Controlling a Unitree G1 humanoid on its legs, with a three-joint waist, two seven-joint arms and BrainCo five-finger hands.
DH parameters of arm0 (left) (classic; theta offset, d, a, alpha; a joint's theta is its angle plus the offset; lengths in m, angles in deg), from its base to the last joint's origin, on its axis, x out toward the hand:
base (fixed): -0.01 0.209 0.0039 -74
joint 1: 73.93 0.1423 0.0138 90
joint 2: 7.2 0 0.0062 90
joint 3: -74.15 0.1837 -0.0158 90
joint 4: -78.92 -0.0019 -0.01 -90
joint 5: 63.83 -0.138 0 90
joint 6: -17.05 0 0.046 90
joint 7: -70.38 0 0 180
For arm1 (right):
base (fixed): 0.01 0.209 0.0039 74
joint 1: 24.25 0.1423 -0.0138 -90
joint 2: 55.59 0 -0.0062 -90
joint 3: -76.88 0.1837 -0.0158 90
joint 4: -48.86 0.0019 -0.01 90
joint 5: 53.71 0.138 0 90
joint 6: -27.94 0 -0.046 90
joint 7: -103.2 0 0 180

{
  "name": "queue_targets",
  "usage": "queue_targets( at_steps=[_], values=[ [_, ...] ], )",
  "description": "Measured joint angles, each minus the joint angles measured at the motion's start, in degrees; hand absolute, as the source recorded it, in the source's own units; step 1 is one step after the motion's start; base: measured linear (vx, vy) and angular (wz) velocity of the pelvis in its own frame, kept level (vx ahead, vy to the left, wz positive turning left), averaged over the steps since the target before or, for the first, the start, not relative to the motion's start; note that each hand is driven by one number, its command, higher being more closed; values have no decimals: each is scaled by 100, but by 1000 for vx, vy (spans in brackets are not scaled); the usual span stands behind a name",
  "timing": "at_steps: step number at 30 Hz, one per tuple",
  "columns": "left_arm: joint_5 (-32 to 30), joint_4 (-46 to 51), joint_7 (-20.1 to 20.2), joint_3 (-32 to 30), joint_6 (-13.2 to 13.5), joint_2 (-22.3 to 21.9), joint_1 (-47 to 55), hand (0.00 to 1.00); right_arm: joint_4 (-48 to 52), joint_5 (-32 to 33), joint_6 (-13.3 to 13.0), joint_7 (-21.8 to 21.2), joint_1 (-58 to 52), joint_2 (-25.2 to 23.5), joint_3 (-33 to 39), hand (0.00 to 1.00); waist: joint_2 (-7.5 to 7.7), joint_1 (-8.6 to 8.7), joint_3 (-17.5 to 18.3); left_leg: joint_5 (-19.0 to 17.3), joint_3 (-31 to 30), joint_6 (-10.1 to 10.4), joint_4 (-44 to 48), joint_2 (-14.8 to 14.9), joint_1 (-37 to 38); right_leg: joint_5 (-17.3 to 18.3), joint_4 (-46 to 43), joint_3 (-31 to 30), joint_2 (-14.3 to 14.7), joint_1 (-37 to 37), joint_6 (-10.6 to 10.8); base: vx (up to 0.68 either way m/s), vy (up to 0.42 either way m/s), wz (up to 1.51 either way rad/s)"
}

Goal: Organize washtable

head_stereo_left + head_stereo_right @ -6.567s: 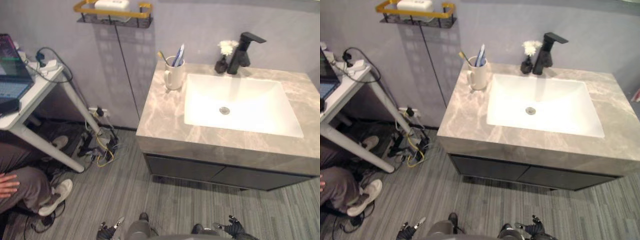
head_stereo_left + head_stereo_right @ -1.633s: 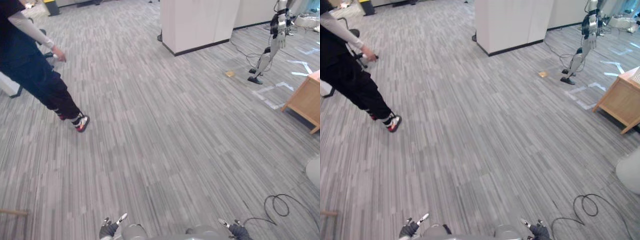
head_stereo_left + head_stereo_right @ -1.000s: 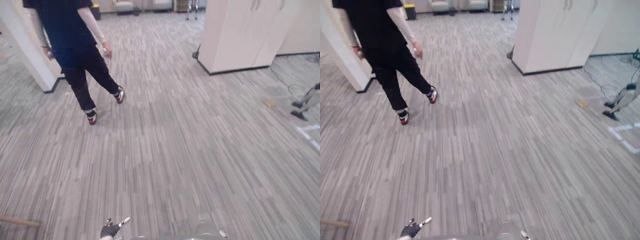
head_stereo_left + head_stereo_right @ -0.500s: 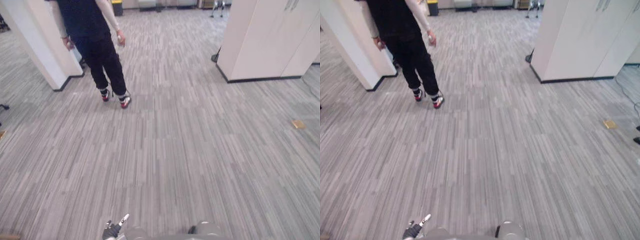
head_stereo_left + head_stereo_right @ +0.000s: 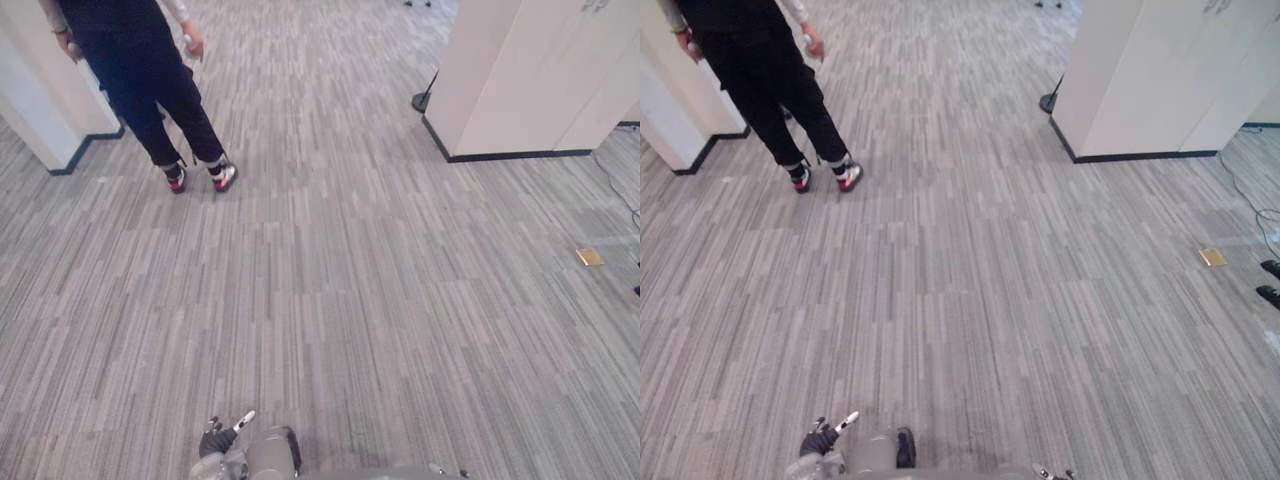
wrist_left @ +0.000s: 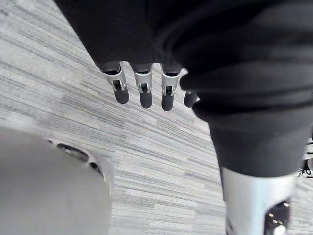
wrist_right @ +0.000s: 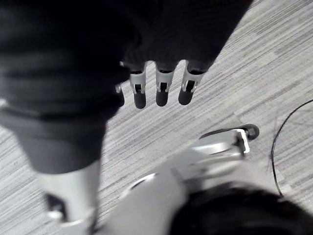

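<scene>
Your view has swung off the grey marble washtable, likely somewhere behind you now; left hand (image 6: 142,92) and right hand (image 7: 157,92) hang empty, fingers straight and apart, as suits walking; grey striped carpet floor (image 5: 340,290) lies ahead, a person in dark trousers (image 5: 150,90) standing far left.

The head camera now faces open grey striped carpet floor (image 5: 330,300) instead of the washbasin worktop with its mug and tap, and the whole view is shifted again compared with half a second ago. The person (image 5: 150,80) in dark clothes, mid-stride at the left edge over a second ago, now stands near the top left with both shoes (image 5: 224,177) on the carpet, just beside the white pillar (image 5: 30,110). The white cabinet (image 5: 530,70) takes the upper right corner. The small tan square (image 5: 589,257), earlier higher up, lies by the right edge.
</scene>
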State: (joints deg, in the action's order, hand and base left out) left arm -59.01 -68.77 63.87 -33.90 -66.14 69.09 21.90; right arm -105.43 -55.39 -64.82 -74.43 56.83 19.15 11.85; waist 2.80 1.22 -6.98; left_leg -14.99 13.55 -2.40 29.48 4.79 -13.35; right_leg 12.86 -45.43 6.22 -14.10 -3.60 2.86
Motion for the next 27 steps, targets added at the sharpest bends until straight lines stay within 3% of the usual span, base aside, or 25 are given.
queue_targets(
  at_steps=[2,4,5,7,8,9,11,12,13,14,16,17,27],
  values=[
    [-4,-106,-1,143,-51,124,57,0,4,-13,42,-4,6,34,-66,0,-3,-8,-15,-49,35,-82,-416,-116,768,333,-407,126,-4,-98,21,484,197,7],
    [-6,-109,0,235,-77,128,128,0,43,-20,33,0,2,94,-132,0,-105,-39,-1,-33,40,-67,-884,-85,1259,507,180,503,182,-278,48,368,115,0],
    [-9,-109,6,282,-76,122,148,0,65,-29,33,1,4,106,-138,0,-139,-33,15,-23,8,-49,-1007,-67,1366,524,898,581,368,-427,93,417,65,23],
    [-16,-111,3,280,-73,132,153,0,50,-67,43,8,-35,76,-134,0,-84,-21,48,-6,-79,-2,-1060,-185,1468,38,2323,545,602,-477,51,346,-4,42],
    [-34,-88,-2,237,-72,128,160,0,66,-65,50,13,-148,9,-138,0,16,-26,110,-34,-108,90,-1086,-337,1565,-1000,2946,421,620,-473,-27,374,-22,52],
    [-43,-76,-6,208,-73,-71,202,0,96,-67,53,14,-239,92,-126,0,-174,-27,233,-64,-163,179,-1140,-259,1696,-1010,3018,480,698,-315,-3,446,-12,36],
    [-46,-30,-4,201,-27,-279,312,0,128,-71,44,14,-286,211,-147,0,-351,-73,392,-38,-93,232,-1233,-188,1801,-1092,3448,466,753,-31,-5,483,93,-9],
    [-89,-114,24,409,59,-319,319,0,39,-73,41,21,-233,262,-272,0,-334,-50,474,295,-121,426,-1967,-208,1920,-1175,4075,462,678,544,47,550,156,-28],
    [-92,-108,19,444,54,-262,295,0,33,-78,52,21,-213,284,-312,0,-306,-60,523,296,-93,424,-1999,-236,1926,-1256,4187,448,692,549,160,399,158,-17],
    [-94,-116,23,501,54,-182,289,0,21,-77,42,19,-201,211,-346,0,-160,-56,519,295,-102,424,-1969,-287,1892,-1257,4226,441,638,555,160,57,98,-6],
    [-95,-146,20,515,44,-50,265,0,-82,-74,49,21,-202,129,-342,0,-43,-49,483,295,-99,422,-1941,-348,1925,-1294,4309,441,592,627,209,15,96,-1],
    [-103,-340,21,725,43,16,194,0,-178,-70,33,24,-218,205,-475,0,-135,-39,488,615,-383,258,-2574,-407,2109,-1646,4899,477,704,846,251,7,55,-3],
    [-108,-340,11,748,67,15,193,0,-181,-72,-42,94,-204,209,-539,0,-176,-42,492,623,-390,268,-2657,-417,1995,-1647,4962,491,705,725,251,5,-2,0]
  ],
)
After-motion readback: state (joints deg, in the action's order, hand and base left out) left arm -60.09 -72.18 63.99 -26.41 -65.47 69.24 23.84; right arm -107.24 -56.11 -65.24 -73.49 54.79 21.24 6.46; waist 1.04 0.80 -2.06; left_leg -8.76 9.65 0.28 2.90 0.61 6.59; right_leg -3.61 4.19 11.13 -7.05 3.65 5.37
